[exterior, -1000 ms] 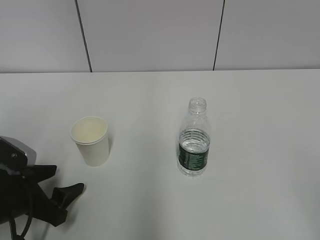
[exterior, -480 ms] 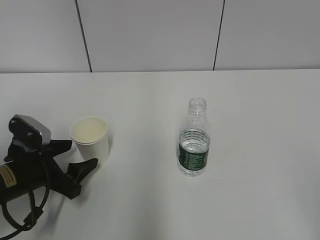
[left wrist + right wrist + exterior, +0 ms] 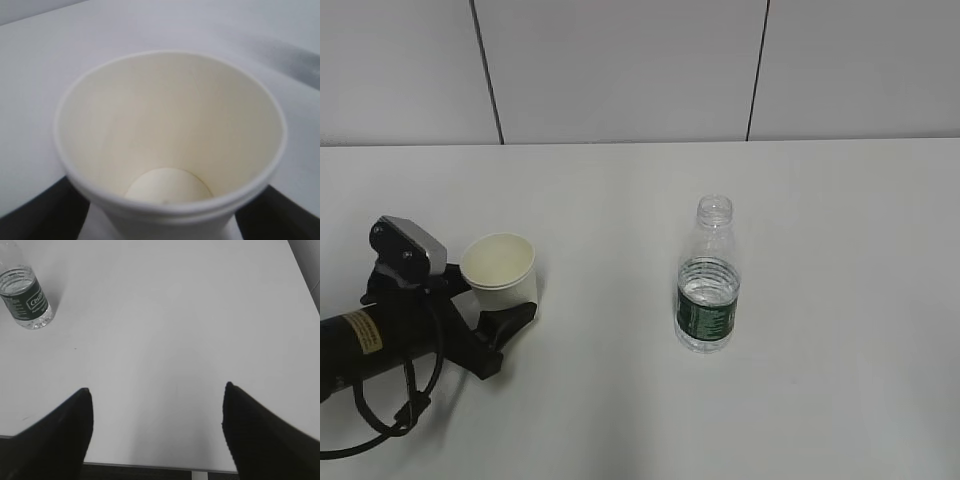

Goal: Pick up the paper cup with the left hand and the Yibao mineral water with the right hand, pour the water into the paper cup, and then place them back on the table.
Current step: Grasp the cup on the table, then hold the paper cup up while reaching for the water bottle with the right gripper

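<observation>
Left hand (image 3: pixel 492 302) has its two black fingers spread wide around the paper cup (image 3: pixel 501 279), one finger on the far side by the rim and the other on the near side low against the wall; whether either finger touches the cup I cannot tell. From the left wrist camera the cup (image 3: pixel 170 145) fills the view, upright and with nothing inside, with a dark finger (image 3: pixel 50 212) showing at each lower corner, so the cup stands between the jaws without being squeezed. It rests on the table (image 3: pixel 820 400).

Taking the cup as the marker: the Yibao mineral water (image 3: pixel 708 282) stands upright well apart to its right, uncapped, with water up to roughly the top of its green label.

Right hand (image 3: pixel 156 405) is nowhere near the cup; its wrist camera shows two dark fingers held far apart over bare tabletop with nothing between them, and the bottle (image 3: pixel 25 295) sits far off at the upper left of that view.

A second ago the left hand was low at the near left corner, clear of the cup; it has since come forward until the cup sits between its fingers. Cup and bottle have not shifted.
</observation>
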Available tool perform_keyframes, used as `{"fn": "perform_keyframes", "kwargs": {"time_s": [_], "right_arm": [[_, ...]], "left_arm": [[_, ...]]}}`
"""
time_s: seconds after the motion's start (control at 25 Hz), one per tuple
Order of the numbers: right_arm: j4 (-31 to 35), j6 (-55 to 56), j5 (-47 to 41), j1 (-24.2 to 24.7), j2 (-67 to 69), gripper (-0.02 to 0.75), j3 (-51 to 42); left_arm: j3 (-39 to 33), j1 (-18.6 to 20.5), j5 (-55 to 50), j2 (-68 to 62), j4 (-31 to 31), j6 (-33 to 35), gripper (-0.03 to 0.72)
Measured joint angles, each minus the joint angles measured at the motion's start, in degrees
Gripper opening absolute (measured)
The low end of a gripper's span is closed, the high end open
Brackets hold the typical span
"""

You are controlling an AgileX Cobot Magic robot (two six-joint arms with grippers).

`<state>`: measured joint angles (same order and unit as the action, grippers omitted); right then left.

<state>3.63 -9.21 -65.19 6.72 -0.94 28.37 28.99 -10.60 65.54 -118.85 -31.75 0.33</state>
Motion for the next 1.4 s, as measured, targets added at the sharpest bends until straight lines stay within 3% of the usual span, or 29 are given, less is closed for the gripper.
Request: {"fn": "perform_keyframes", "kwargs": {"time_s": [0.64,1.0,1.4], "right_arm": [[0.0,0.0,0.0,0.0,0.0,0.592,0.0],[0.0,0.0,0.0,0.0,0.0,0.592,0.0],[0.0,0.0,0.0,0.0,0.0,0.592,0.0]], "left_arm": [[2.5,0.0,0.0,-2.2,-1.1,-0.8,0.573],[2.5,0.0,0.0,-2.2,-1.1,-0.8,0.510],[2.5,0.0,0.0,-2.2,-1.6,-1.6,0.492]]}}
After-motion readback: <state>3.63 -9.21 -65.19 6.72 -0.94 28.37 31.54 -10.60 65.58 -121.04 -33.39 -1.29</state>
